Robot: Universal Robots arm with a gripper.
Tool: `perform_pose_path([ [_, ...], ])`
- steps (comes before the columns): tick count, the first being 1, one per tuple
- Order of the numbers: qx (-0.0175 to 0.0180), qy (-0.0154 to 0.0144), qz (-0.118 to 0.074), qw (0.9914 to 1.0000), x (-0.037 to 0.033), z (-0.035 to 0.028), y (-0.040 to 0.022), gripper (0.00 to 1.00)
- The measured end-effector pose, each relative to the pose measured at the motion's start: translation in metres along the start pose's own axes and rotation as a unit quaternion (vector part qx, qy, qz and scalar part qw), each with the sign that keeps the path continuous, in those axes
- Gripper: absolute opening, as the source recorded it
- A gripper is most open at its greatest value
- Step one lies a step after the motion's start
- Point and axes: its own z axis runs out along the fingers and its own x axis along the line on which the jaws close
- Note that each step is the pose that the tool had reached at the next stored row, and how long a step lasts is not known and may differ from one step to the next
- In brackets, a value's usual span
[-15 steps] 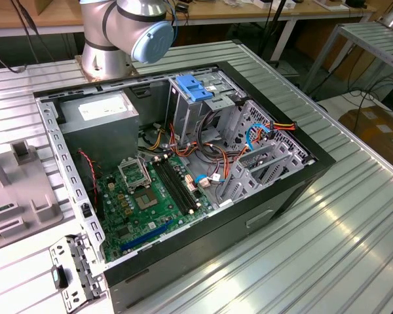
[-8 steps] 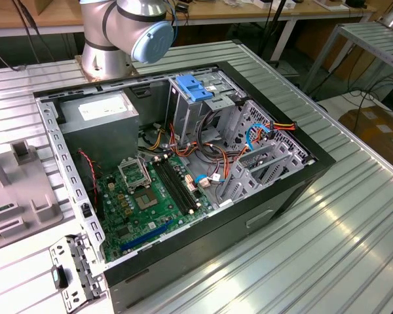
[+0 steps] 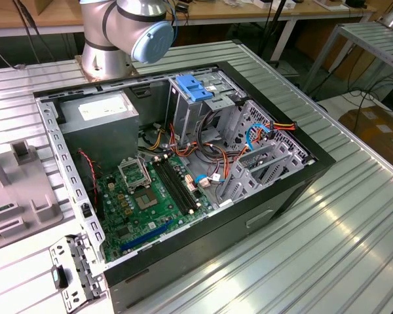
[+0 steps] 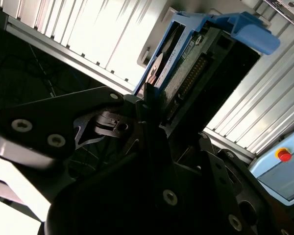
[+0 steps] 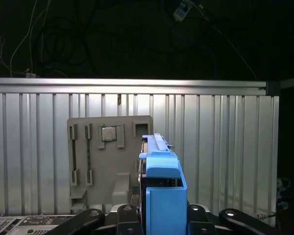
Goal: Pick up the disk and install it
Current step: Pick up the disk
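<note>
Between the two fingers of the single gripper sits one disk, clamped edge-on. Its blue plastic rail faces the camera in the first wrist view. In the second wrist view the disk shows its dark underside, one row of connector pins and blue plastic along one side and across the top end. Behind it in the first wrist view lies the ribbed metal table, with one grey holder plate on it. That plate carries one square processor chip in a recess.

In the exterior view one open computer case lies on its side on the table beside the base of the arm. Inside it are one grey power-supply box, one green motherboard and one metal cage topped by one light-blue latch. The power-supply box bears one white sticker, its print too small to make out.

One red button sits on a pale blue box in the second wrist view. No writing can be made out on it.
</note>
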Motion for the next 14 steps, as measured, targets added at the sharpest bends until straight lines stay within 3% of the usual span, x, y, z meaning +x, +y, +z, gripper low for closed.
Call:
perform_pose_path([
  [14,0.0000,0.0000,0.000,1.00000,-0.0006,-0.0153,-0.0002,0.36],
])
